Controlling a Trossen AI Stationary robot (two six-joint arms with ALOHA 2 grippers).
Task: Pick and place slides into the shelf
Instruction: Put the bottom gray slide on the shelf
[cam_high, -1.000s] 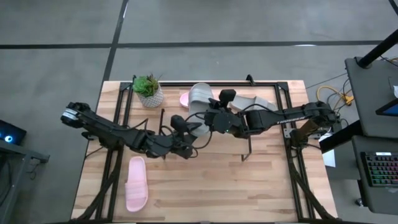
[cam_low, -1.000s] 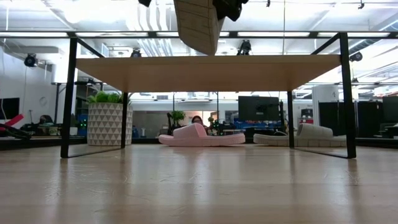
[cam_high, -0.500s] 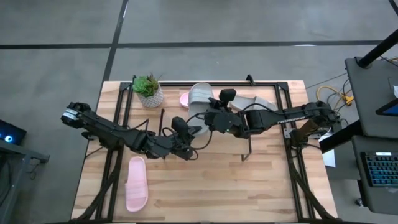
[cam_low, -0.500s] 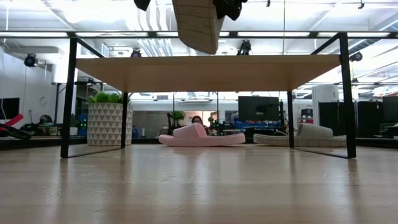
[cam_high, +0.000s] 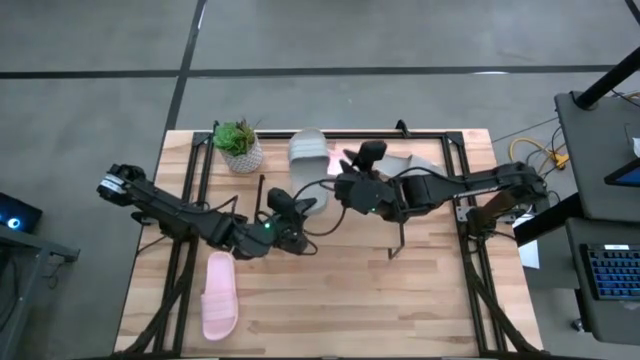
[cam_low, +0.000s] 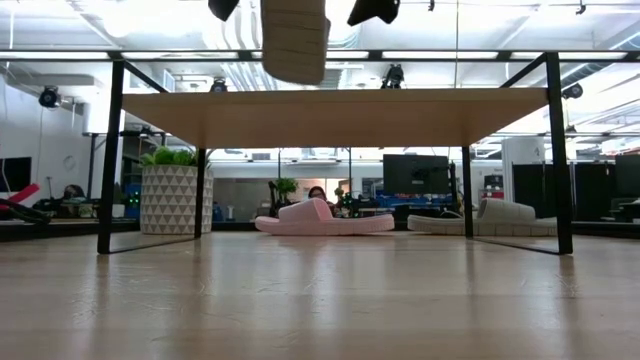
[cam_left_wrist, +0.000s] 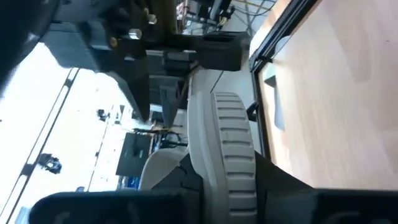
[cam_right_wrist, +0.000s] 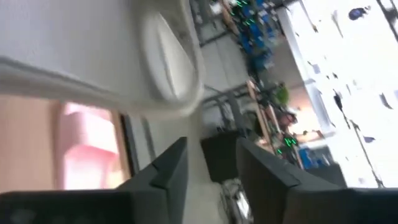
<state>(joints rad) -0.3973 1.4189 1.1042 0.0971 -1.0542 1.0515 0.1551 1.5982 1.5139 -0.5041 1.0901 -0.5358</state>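
Left end effector (cam_high: 290, 208) grips one grey slide (cam_high: 308, 152) above the shelf (cam_high: 400, 131); right end effector (cam_high: 350, 165) is empty, open. Four slides: only the high view shows the pink one (cam_high: 219, 295) at the front left.

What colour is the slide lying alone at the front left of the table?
Pale pink; the slide shows best in the high view.

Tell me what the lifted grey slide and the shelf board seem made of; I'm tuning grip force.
Grey slide, in the left gripper: probably moulded foam or rubber, matte; its sole shows regular ribs. Shelf board: looks like pale wood, smooth and matte; possibly laminate. Right gripper hangs open beside the slide.
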